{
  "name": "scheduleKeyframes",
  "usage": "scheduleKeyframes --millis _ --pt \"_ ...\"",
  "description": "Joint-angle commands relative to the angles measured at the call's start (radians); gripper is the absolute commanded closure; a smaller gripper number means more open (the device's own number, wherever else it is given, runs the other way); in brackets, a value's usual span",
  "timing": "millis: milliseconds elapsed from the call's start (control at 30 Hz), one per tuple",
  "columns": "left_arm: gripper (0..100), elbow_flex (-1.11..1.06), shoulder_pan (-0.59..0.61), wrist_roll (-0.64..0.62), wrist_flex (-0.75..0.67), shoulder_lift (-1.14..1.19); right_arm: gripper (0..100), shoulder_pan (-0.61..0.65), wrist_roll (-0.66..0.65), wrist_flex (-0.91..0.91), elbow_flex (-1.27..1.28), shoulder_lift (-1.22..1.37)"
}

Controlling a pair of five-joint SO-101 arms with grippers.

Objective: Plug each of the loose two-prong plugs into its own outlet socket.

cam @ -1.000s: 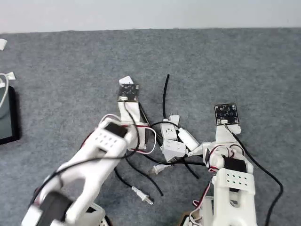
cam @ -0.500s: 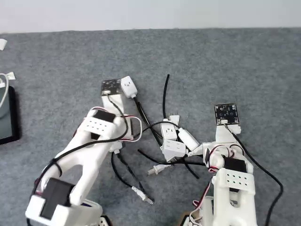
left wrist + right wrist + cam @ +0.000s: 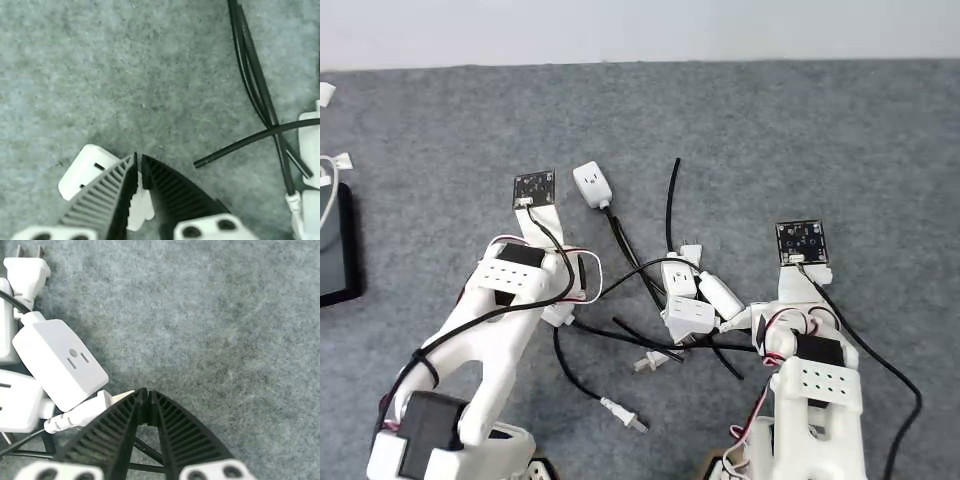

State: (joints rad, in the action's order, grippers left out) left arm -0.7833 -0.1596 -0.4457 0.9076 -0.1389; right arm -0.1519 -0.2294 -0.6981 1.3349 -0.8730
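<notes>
Left wrist view | left hand (image 3: 138,159) closed, socket (image 3: 85,172) half hidden | right hand (image 3: 148,393) closed, plug (image 3: 82,414) tip hidden

White outlet socket (image 3: 592,184) lies alone, face up; socket cluster (image 3: 688,312) mid-table; loose two-prong plug (image 3: 625,414) unplugged, near front.

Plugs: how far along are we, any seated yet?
Done: nothing; no plug looks seated. Near plug, middle plug and far plug all lie loose, unplugged. In hand: nothing clearly. Left gripper, fingers shut, sits beside a lone socket; right gripper, also shut, is beside the socket cluster. To do: every insertion.
</notes>
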Motion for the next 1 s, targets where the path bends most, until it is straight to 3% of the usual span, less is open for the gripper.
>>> scheduleKeyframes --millis 0,133,433,533,767,967 --pt "99 -0.010 0.014 0.015 0.000 -0.095 98.7 0.007 -0.012 0.021 -0.011 0.001" --pt "98 -0.038 0.009 0.046 0.078 -0.299 98.7 0.007 -0.012 0.021 -0.011 0.001" --pt "98 -0.222 0.012 0.000 0.089 -0.649 98.7 0.008 -0.012 0.021 -0.011 0.002" --pt "94 -0.229 0.014 -0.098 0.086 -0.631 98.7 0.008 -0.012 0.021 -0.011 0.002" --pt "63 -0.137 0.005 -0.433 0.149 -0.425 98.7 0.008 -0.012 0.022 -0.011 0.002" --pt "62 -0.127 0.026 -0.496 0.046 -0.206 98.7 0.008 -0.012 0.036 -0.011 0.004"
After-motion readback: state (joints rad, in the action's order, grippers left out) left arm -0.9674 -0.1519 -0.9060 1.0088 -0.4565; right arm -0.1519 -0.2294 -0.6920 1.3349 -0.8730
